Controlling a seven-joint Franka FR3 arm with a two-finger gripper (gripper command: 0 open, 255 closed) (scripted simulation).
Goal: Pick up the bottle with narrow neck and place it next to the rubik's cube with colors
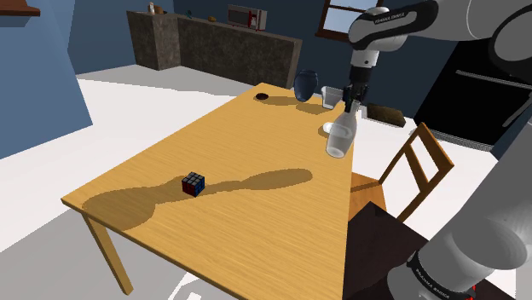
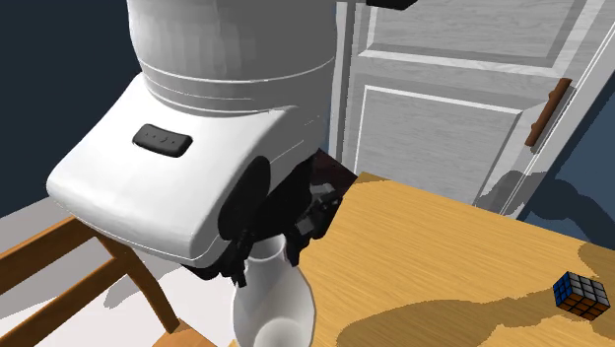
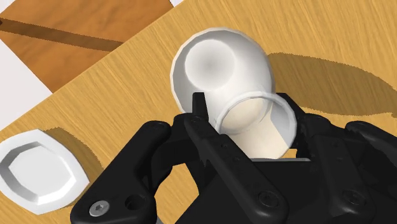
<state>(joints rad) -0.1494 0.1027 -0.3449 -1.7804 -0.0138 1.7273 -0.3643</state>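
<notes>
While the black gripper [image 1: 350, 103] clamps its narrow neck, the smooth white, round-bellied bottle [image 1: 340, 136] hangs above the grainy wooden table [image 1: 256, 145]. Its open mouth shows a cream hollow. The multicoloured cube [image 1: 193, 184] sits well apart.

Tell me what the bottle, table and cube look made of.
The bottle: plain white, smooth with a soft sheen; perhaps ceramic or glass, the look leaves it open. The table: wood, by the fine grain lines; light brown, matte. The cube: likely plastic, coloured squares in a black frame.
</notes>
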